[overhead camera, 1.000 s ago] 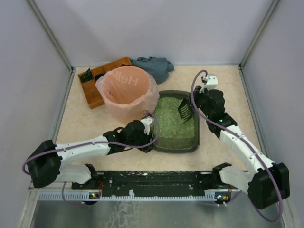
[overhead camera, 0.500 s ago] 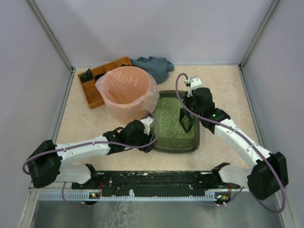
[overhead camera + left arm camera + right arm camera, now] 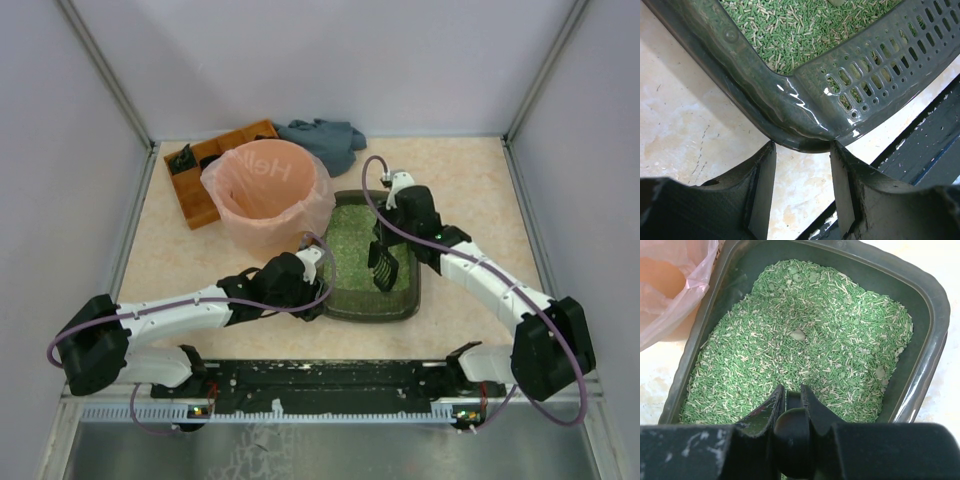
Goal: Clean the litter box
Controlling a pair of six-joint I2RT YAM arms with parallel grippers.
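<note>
The litter box (image 3: 345,300) is a dark grey-green tray of green granules (image 3: 805,340) in the middle of the table. Pale lumps (image 3: 798,334) lie among the granules. My right gripper (image 3: 392,228) is shut on the handle (image 3: 792,440) of a dark slotted scoop (image 3: 385,262), whose blade hangs over the granules in the tray's right half. My left gripper (image 3: 312,262) is open, its fingertips (image 3: 771,147) either side of the tray's near left corner rim (image 3: 800,135). A slotted grey-green panel (image 3: 880,60) shows by that rim; I cannot tell what it is.
A round bin with a pink bag (image 3: 268,190) stands against the tray's far left side. An orange compartmented tray (image 3: 205,165) and a blue-grey cloth (image 3: 325,140) lie at the back. A black rail (image 3: 320,380) runs along the near edge. Walls close in both sides.
My right arm has swung left and toward the near side, carrying the scoop from the tray's far right corner to over its middle right. The left arm has not moved.
</note>
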